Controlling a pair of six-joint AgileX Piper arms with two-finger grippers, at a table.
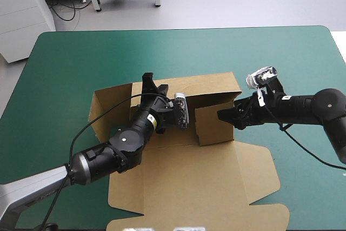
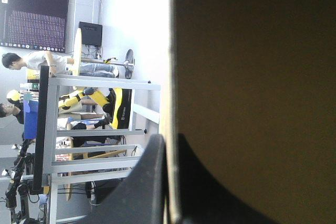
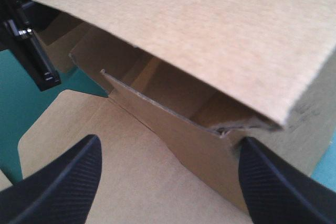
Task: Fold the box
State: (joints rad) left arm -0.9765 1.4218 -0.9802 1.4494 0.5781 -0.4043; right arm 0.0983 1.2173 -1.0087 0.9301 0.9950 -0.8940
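The left fingers (image 2: 147, 182) are pressed all but together on an upright wall of the brown box (image 1: 211, 86), the board's edge running between them; in the high view they hold the far wall near its left end. The right fingers (image 3: 63, 182) stand spread with nothing held, the box's right corner just ahead of them. The box sits at the middle of the teal-green bench (image 1: 75, 52), walls partly raised, the rest of its board lying flat toward the near edge.

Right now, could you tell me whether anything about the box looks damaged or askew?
Yes: on the box, the board edge looks crumpled at the corner just ahead of the open right gripper, where a raised wall meets the overhanging flap.
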